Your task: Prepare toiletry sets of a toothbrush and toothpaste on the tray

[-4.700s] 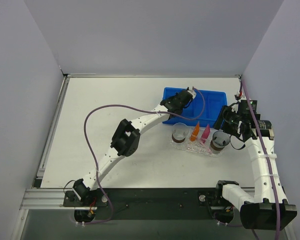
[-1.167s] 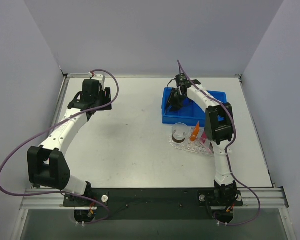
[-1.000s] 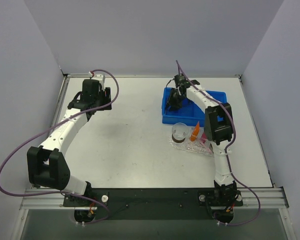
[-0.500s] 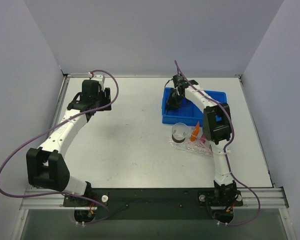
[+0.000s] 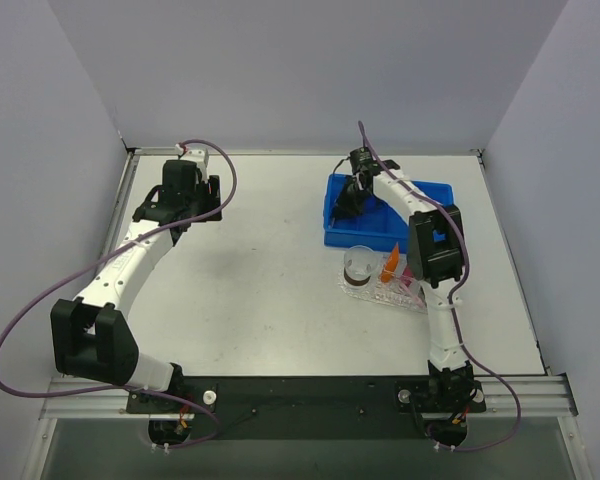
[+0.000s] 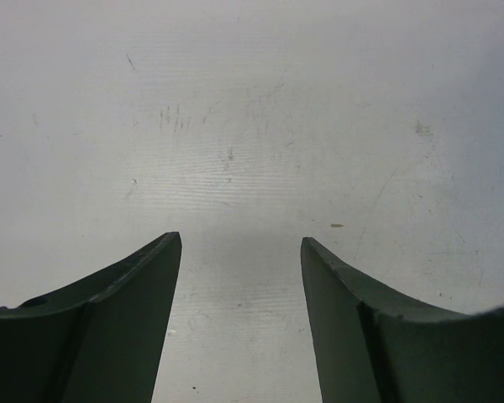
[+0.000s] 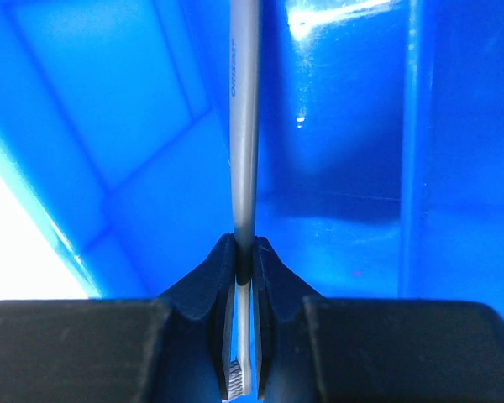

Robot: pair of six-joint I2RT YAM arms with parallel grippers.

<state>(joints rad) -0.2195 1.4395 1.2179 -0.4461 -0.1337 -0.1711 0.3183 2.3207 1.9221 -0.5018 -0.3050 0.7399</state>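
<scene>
The toothbrush [image 7: 245, 126] is pinched by the right end effector [image 7: 244, 270], whose two fingers are pressed together on the thin grey handle. In the right wrist view the bristle end is seen low between the fingers, and the handle runs straight toward 12 o'clock over the inside of the blue bin [image 7: 134, 109]. Whether the far end of the handle touches the bin cannot be told.

In the top view the right end effector [image 5: 349, 200] is placed over the 9 o'clock end of the bin [image 5: 425, 195], which lies at about 1 o'clock on the white surface [image 5: 270, 260].

The tray [image 5: 380, 296] is set just beside the bin, at its 6 o'clock side, and it is partly covered by the right arm. On the tray an orange tube [image 5: 390, 265] is seen, and a pink tube [image 5: 407, 272] is just beside it at 3 o'clock, half hidden by the arm. A round clear cup [image 5: 359, 264] is found at the 9 o'clock end of the tray.

The left end effector [image 6: 240, 241] is spread, with nothing between its dark fingers, and only the bare scratched surface is seen beneath it. In the top view the left arm is stretched toward 11 o'clock, well apart from the bin and the tray.
</scene>
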